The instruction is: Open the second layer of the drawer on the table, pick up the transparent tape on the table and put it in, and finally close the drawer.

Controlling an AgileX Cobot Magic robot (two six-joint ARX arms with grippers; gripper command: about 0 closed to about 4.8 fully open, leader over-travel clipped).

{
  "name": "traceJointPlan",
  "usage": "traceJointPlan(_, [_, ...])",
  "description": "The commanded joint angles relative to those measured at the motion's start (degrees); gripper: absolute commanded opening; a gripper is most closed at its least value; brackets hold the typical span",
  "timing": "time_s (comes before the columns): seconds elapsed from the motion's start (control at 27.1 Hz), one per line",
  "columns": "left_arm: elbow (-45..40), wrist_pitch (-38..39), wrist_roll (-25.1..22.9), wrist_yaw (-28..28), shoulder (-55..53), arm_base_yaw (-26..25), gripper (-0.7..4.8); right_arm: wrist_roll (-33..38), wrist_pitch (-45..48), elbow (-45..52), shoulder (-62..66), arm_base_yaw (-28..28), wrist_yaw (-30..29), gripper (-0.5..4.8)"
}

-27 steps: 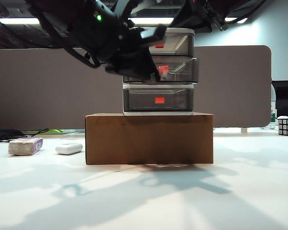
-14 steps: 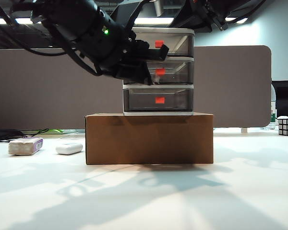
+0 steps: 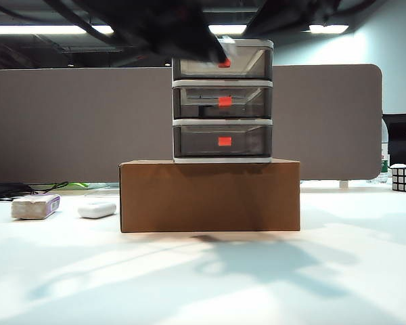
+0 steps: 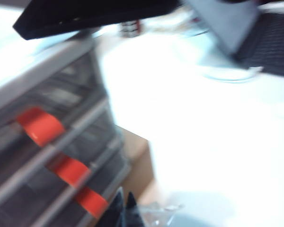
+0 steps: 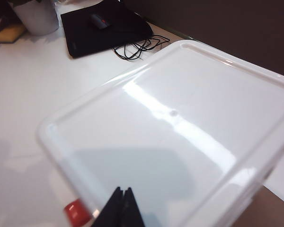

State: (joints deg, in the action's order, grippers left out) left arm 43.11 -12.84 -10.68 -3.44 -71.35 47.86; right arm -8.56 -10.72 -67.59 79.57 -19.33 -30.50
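The second layer (image 3: 222, 101) of the drawer (image 3: 222, 100) is now pushed in, flush with the other two; one second ago it stood out from the frame. The left arm, which was in front of the middle tab then, is now higher, a dark blur near the top layer in the exterior view. The left gripper (image 4: 124, 212) has its fingers almost together and most likely holds something thin. The right gripper (image 5: 121, 204) is closed and empty, above the white lid of the drawer. The tape is hard to make out; faint shapes show inside the second layer, but it is not sure.

The drawer stands on a brown box (image 3: 210, 196) on the white table (image 3: 203, 284). A beige block (image 3: 35, 206) and a white case (image 3: 97, 209) lie at the left, and a cube puzzle (image 3: 405, 178) at the right edge. Behind is a grey partition (image 3: 74, 125), with strip lights above.
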Motion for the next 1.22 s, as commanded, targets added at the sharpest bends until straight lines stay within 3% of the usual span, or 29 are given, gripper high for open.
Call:
traceJointPlan(0.04, [-3.1, 8.0, 0.2, -1.7, 9.8, -0.1, -0.05, -4.3, -4.9, -0.1, -5.9, 0.0, 1.8, -0.05])
traceJointPlan(0.22, [-8.5, 19.8, 1.4, 0.1, 29.2, 0.0, -0.06, -5.2, -11.8, 2.6, -16.1, 0.0, 1.9, -0.05])
traceJointPlan(0.37, [-12.5, 27.8, 5.8, 3.6, 45.4, -0.1, -0.06, -4.7, -14.1, 8.1, -26.4, 0.0, 2.4, -0.05])
traceJointPlan(0.55, [-18.2, 39.3, 7.9, 5.2, 68.8, -0.1, -0.05, -4.9, -14.9, 21.0, -46.8, 0.0, 6.1, -0.05])
traceJointPlan(0.7, [-19.1, 46.4, 15.5, 5.0, 70.9, -0.3, -0.06, -5.0, -15.2, 29.8, -57.6, 0.1, 6.6, -0.05])
traceJointPlan(0.96, [-24.0, 36.8, 13.9, 7.8, 71.1, -0.3, -0.06, -1.4, -13.8, 47.5, -80.0, 0.0, 10.1, -0.05])
traceJointPlan(1.11, [-27.5, 31.1, 13.1, 9.4, 71.2, -0.3, -0.06, -0.7, -10.4, 50.9, -78.3, -0.4, 10.1, -0.05])
traceJointPlan(1.22, [-30.1, 27.9, 12.8, 11.4, 71.2, -0.1, -0.05, 1.9, -5.7, 53.4, -78.6, -0.5, 14.3, -0.05])
